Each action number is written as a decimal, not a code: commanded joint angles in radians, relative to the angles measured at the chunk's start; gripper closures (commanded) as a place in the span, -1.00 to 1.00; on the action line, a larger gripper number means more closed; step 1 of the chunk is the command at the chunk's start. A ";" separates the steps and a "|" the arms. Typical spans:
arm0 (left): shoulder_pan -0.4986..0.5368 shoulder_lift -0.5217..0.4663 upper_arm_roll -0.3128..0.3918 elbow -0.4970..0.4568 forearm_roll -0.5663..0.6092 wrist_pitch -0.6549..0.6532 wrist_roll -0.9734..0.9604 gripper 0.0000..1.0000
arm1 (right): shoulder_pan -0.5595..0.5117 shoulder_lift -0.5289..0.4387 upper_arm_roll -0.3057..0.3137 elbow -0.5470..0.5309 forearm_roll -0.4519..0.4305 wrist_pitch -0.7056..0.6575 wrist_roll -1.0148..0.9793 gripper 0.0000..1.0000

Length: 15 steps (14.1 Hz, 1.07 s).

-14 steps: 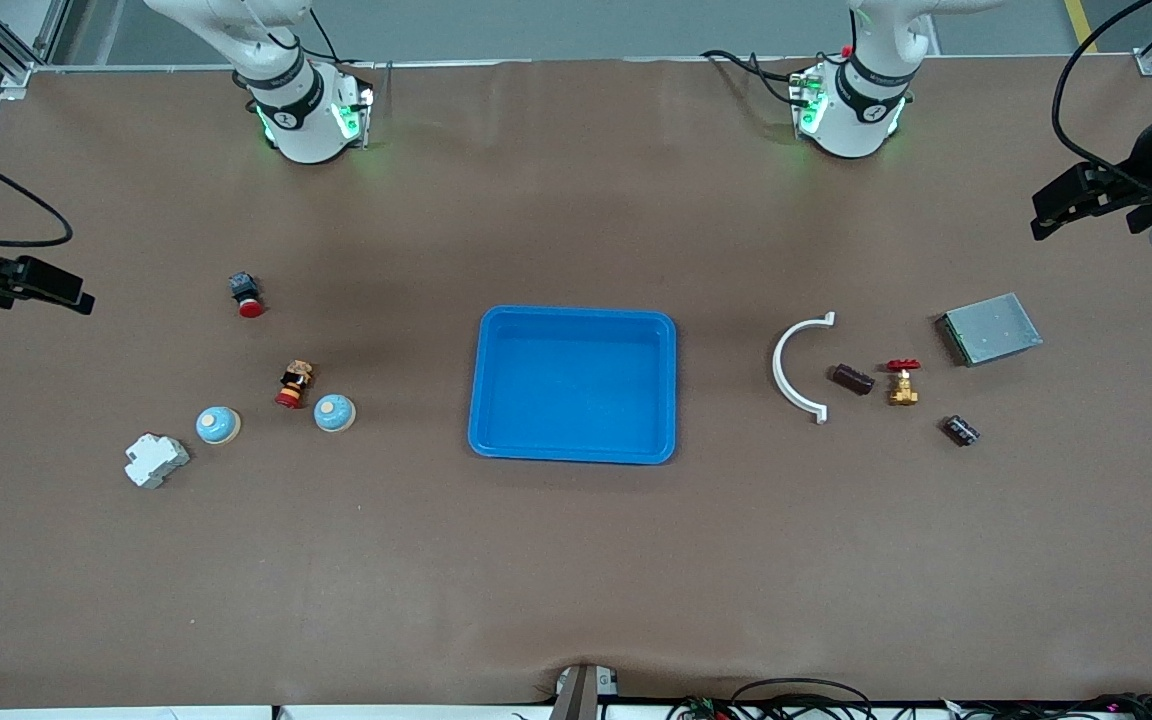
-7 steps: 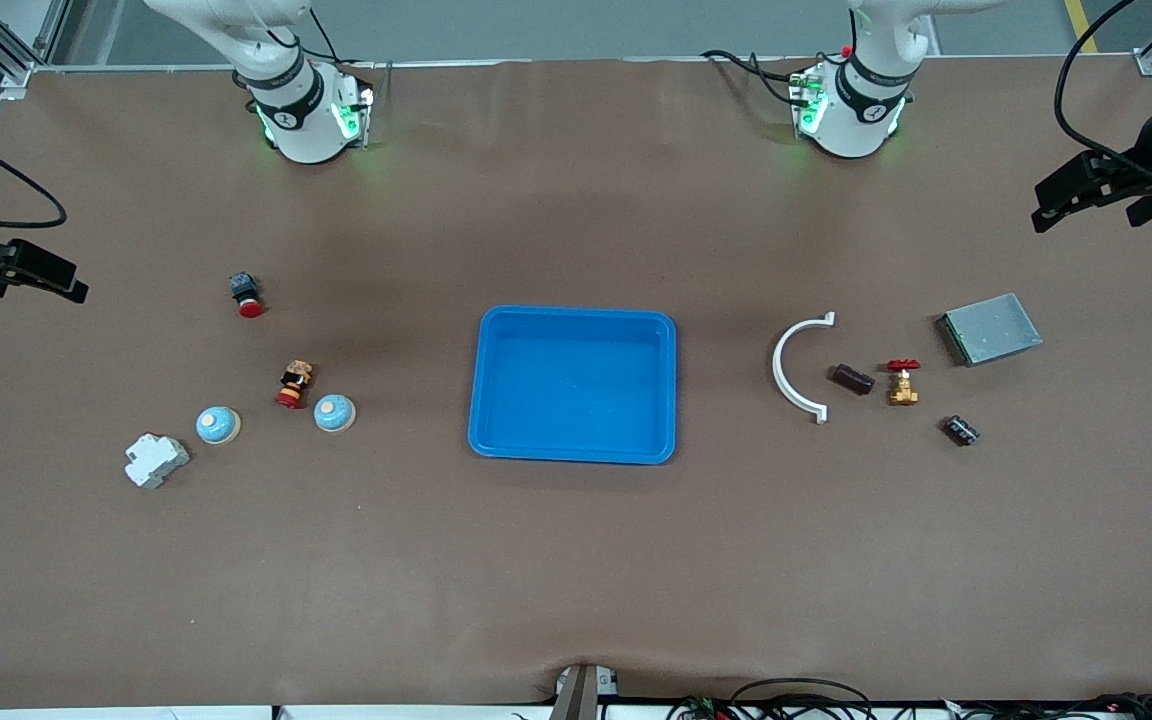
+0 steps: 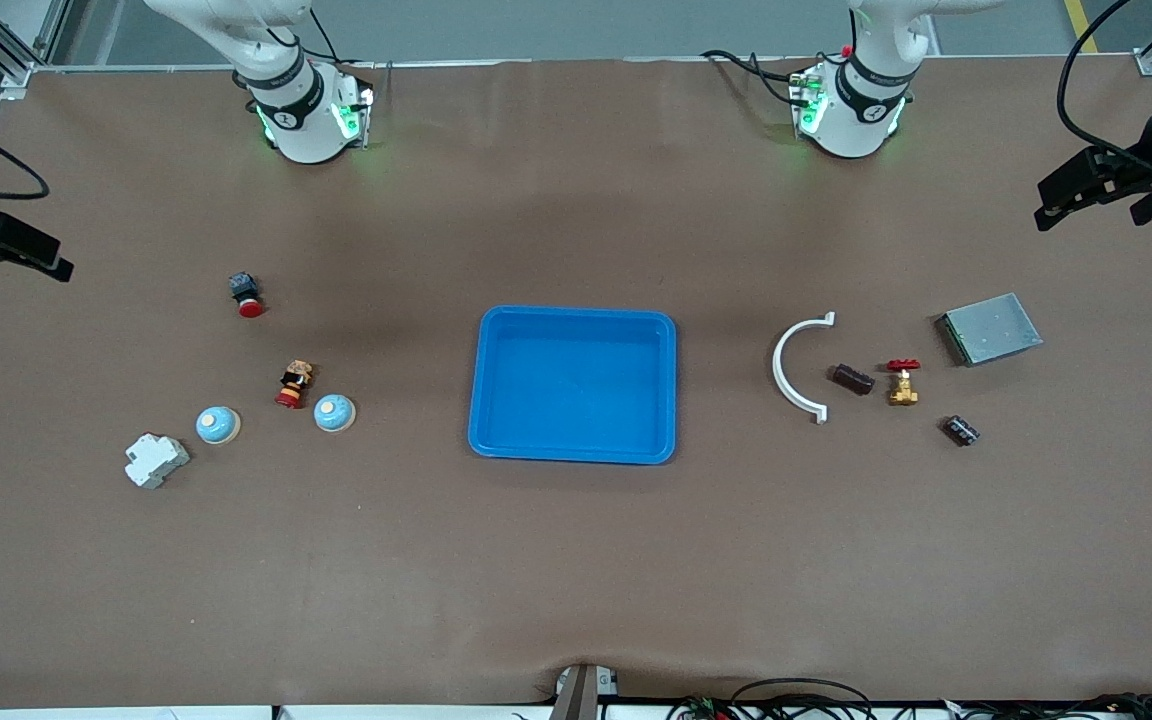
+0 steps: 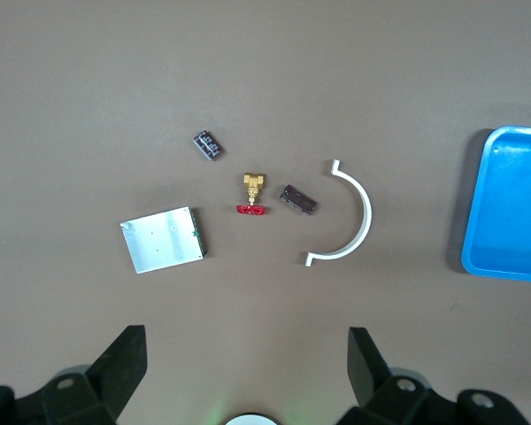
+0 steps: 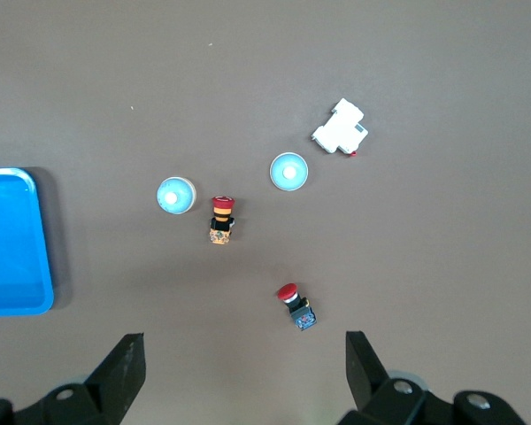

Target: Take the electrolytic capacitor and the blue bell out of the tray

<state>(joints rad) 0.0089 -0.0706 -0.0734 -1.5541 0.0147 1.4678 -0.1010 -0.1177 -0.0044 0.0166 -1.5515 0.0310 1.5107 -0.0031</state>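
Below open left end effector (image 4: 243,363): capacitor (image 4: 298,199) on table, untouched.

White curved bracket (image 3: 794,368), brass valve (image 3: 902,384), grey metal box (image 3: 989,328), white breaker (image 3: 155,460), two toy figures (image 3: 246,295)

We see a brown tabletop (image 3: 576,580) and a bright blue tray (image 3: 496,440). Two bells (image 3: 334,412) are light blue with pale tops. One toy figure is red and black. The curved clip (image 3: 784,375) is white, the capacitor (image 3: 851,378) dark brown, the valve (image 3: 902,382) gold and red
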 commanded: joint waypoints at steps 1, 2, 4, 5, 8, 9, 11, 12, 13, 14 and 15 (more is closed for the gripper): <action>0.005 0.002 -0.002 0.019 -0.007 -0.011 0.011 -1.00 | -0.002 -0.006 0.000 0.011 -0.011 -0.023 0.005 -1.00; 0.005 0.003 0.000 0.029 -0.006 -0.012 0.011 -1.00 | -0.003 -0.005 0.000 0.007 -0.011 -0.023 0.005 -1.00; 0.005 0.003 0.000 0.029 -0.006 -0.012 0.011 -1.00 | -0.002 -0.005 0.000 0.007 -0.013 -0.024 0.005 -1.00; 0.005 0.003 0.000 0.031 -0.006 -0.014 0.012 -1.00 | -0.002 -0.005 0.000 0.007 -0.011 -0.032 0.005 -1.00; 0.005 0.005 0.001 0.034 -0.006 -0.026 0.012 -1.00 | -0.003 -0.003 0.000 0.004 -0.011 -0.038 0.005 -1.00; 0.005 0.003 0.001 0.034 -0.006 -0.027 0.012 -1.00 | -0.005 -0.003 0.000 0.004 -0.011 -0.040 0.005 -1.00; 0.005 0.003 0.000 0.035 -0.006 -0.035 0.012 -1.00 | -0.005 -0.003 0.000 0.004 -0.011 -0.047 0.005 -1.00; 0.005 0.003 0.000 0.035 -0.006 -0.035 0.012 -1.00 | -0.005 -0.003 0.000 0.004 -0.011 -0.047 0.005 -1.00; 0.005 0.003 0.000 0.035 -0.006 -0.035 0.012 -1.00 | -0.005 -0.003 0.000 0.004 -0.011 -0.049 0.005 -1.00; 0.005 0.005 0.000 0.035 -0.006 -0.035 0.012 -1.00 | -0.005 -0.003 0.000 0.002 -0.011 -0.050 0.005 -1.00; 0.003 0.005 0.000 0.035 -0.006 -0.035 0.011 -1.00 | -0.007 -0.003 -0.001 0.004 -0.011 -0.050 0.005 -1.00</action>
<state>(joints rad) 0.0092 -0.0705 -0.0723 -1.5411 0.0147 1.4542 -0.1010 -0.1185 -0.0021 0.0144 -1.5439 0.0310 1.4674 -0.0029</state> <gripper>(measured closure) 0.000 0.000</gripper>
